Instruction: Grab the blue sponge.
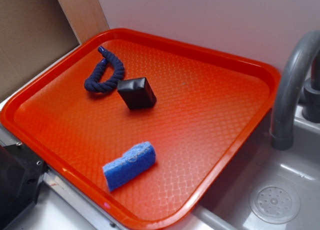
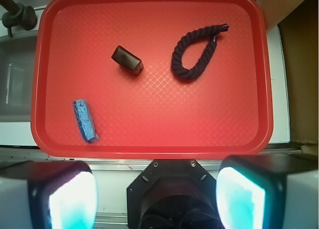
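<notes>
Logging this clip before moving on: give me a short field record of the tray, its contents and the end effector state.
surface: red tray beside a grey sink
target: blue sponge, lying flat near the tray's front edge, untouched
other items: navy rope looped; black block next to it
end effector: end effector open, high above the tray, holding nothing
progress: grasp not yet begun
</notes>
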### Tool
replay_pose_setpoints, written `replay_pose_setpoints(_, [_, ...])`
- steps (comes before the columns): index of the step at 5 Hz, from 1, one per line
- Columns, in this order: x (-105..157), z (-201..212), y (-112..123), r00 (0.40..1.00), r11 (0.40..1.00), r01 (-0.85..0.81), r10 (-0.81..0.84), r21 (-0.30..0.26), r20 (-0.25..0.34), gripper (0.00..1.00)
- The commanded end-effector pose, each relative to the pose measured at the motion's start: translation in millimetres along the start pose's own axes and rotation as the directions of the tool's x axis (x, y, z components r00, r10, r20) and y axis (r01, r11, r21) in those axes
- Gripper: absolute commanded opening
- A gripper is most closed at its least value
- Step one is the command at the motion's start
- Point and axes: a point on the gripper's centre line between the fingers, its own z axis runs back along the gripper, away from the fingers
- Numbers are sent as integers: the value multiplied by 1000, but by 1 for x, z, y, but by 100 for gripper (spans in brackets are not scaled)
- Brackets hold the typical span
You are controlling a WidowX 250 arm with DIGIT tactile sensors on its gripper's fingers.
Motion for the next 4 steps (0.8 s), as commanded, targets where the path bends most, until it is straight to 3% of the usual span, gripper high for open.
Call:
replay_pose_setpoints(1, [0,0,0,1000,1000,0,0,0,0,100])
replay_pose_setpoints(3, [17,-23,-40,990,988,134,-130,-75,57,100])
replay_pose_setpoints(4, [25,-43,-72,975,965,220,-211,-144,75,100])
